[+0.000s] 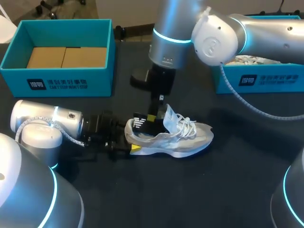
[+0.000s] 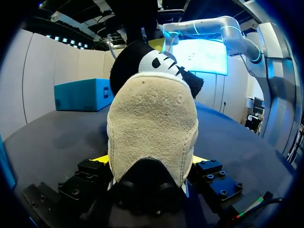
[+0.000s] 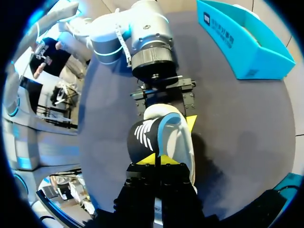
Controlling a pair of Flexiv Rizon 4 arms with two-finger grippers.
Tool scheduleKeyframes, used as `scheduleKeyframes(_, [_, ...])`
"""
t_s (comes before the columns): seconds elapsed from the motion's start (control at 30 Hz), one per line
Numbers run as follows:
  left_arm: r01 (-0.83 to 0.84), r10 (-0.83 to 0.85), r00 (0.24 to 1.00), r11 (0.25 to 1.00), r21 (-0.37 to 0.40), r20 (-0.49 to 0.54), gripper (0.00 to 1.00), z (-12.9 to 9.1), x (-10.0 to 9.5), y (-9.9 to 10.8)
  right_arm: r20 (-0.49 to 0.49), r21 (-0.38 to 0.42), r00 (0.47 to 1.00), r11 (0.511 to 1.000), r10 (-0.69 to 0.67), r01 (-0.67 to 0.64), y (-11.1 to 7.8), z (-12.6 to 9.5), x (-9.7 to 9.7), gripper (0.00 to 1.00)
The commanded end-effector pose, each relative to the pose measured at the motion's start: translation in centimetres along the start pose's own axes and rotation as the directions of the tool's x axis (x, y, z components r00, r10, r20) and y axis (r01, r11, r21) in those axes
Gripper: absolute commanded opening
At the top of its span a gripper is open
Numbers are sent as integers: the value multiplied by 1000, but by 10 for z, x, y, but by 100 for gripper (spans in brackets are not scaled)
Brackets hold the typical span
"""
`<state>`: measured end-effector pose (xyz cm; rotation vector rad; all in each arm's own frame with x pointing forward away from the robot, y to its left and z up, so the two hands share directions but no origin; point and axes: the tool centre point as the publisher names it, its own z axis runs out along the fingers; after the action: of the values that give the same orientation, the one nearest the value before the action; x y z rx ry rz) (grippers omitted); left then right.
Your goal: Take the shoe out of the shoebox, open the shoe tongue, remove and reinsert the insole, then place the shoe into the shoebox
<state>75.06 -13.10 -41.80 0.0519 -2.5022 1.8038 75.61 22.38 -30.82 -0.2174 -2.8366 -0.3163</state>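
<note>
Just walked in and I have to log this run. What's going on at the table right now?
The shoe is out of the open teal shoebox and sits on its sole on the table. The left gripper clamps the shoe's heel from behind. The right gripper reaches down from above and pinches the black insole, which stands partly out of the shoe's opening. One moment cannot show whether the insole is coming out or going back in.

Shoe (image 1: 183,138) on table (image 1: 199,190), heel in left hand (image 1: 129,142), insole (image 1: 140,123) under right hand (image 1: 153,118); shoebox (image 1: 61,84) behind, to left.
</note>
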Motion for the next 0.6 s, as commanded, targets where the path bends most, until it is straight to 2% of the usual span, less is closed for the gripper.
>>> scheduleKeyframes(0.03, [1, -1, 1000, 1000, -2, 1, 0, 2, 0, 0, -44, 14, 999, 1000, 0, 1, 6, 4, -6, 0])
scheduleKeyframes(0.33, [1, -1, 1000, 1000, -2, 1, 0, 2, 0, 0, -71, 18, 997, 1000, -17, 18, 16, 5, -5, 0])
scheduleKeyframes(0.53, [1, -1, 1000, 1000, -2, 1, 0, 2, 0, 0, -115, 56, 993, 998, 0, 7, 10, -3, -1, 0])
scheduleKeyframes(0.57, [1, -1, 1000, 1000, -2, 1, 0, 2, 0, 0, -122, 58, 992, 998, 2, 5, 9, -4, -1, 3])
scheduleKeyframes(0.6, [1, -1, 1000, 1000, -2, 1, 0, 2, 0, 0, -134, 63, 991, 998, 6, 2, 8, -6, 0, 12])
